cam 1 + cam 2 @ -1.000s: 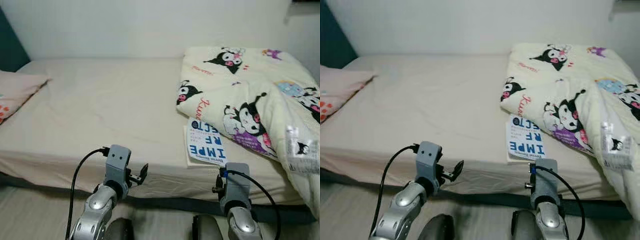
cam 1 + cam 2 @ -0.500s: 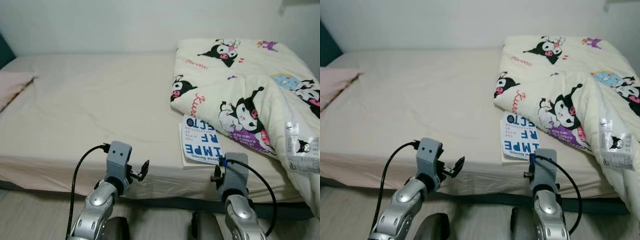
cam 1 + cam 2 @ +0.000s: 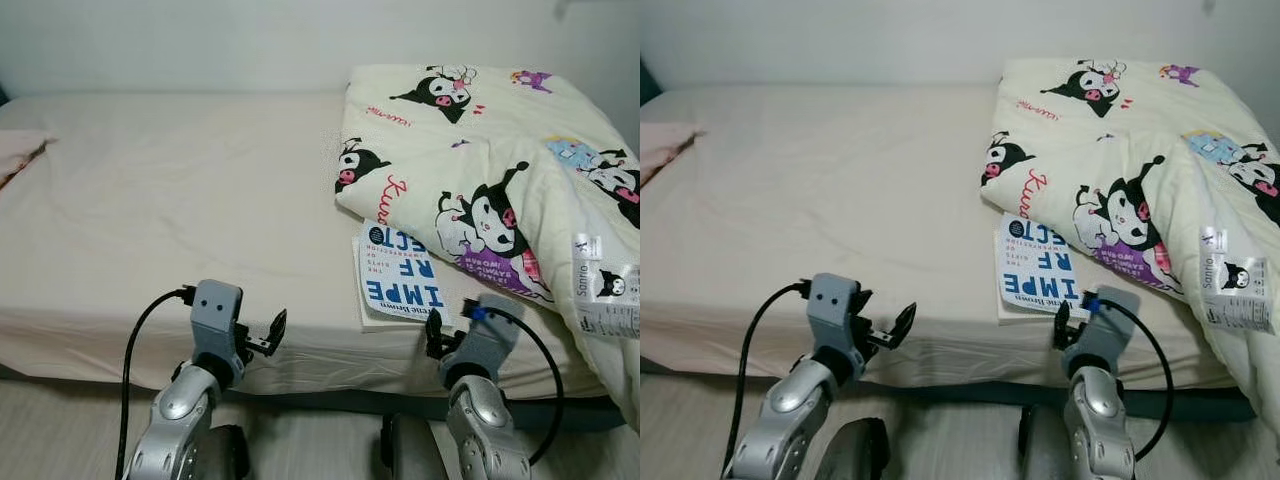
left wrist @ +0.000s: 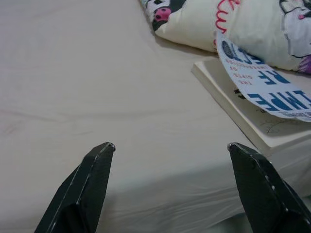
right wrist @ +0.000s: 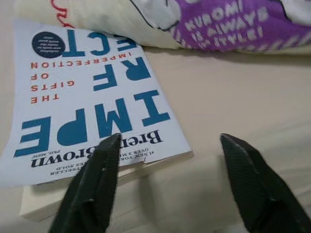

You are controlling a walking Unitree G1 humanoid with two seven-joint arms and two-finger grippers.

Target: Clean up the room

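While the left gripper (image 3: pixel 262 338) hovers spread wide over the smooth, faintly creased cream bedsheet (image 3: pixel 180 210), the right gripper (image 5: pixel 167 182) gapes unclenched above the white paperback book with blue block lettering (image 3: pixel 398 280). That book lies flat at the mattress edge, its far end tucked under the puffy cream cartoon-print quilt (image 3: pixel 490 170).

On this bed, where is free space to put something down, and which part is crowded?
The widest bare sheet runs from the pink pillow at the robot's left to the folded comforter. The right side is crowded: the comforter covers it, and the book lies at the bed's front edge, partly under the comforter, ahead of the right gripper.
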